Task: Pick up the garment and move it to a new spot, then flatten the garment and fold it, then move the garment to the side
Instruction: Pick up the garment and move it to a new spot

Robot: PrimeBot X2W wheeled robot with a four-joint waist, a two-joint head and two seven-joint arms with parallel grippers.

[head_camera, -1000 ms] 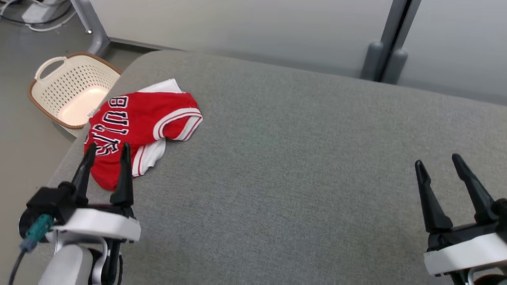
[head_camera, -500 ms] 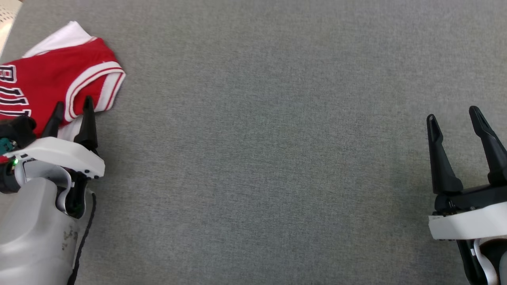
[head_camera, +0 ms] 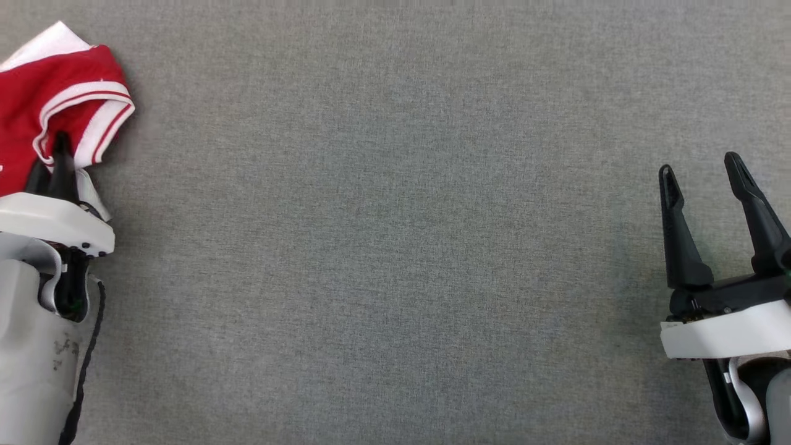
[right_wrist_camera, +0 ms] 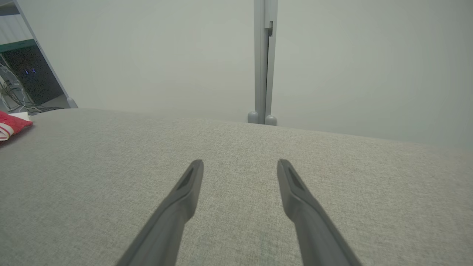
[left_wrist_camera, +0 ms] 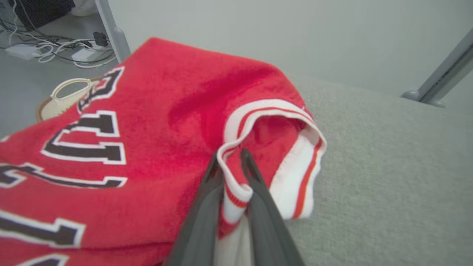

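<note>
The garment (head_camera: 37,105) is a crumpled red jersey with white and red trim and black lettering, lying at the far left of the grey padded surface. My left gripper (head_camera: 55,148) is shut on it. In the left wrist view the two fingers pinch a fold of the striped armhole trim between their tips, left gripper (left_wrist_camera: 231,159), with the garment (left_wrist_camera: 147,122) bunched up around them. My right gripper (head_camera: 701,170) hovers open at the far right with nothing between its fingers, right gripper (right_wrist_camera: 240,166). A corner of the garment (right_wrist_camera: 11,122) shows at that view's left edge.
The grey padded surface (head_camera: 395,247) stretches wide between the two arms. Beyond its left end a cream basket (left_wrist_camera: 59,99) stands on the floor near loose cables (left_wrist_camera: 55,51). A pale wall with a grey post (right_wrist_camera: 262,59) runs behind the surface.
The head camera has tilted down and shifted, so the whole picture moved. My left gripper reached onto the garment's trim and closed on it. The right gripper stays open.
</note>
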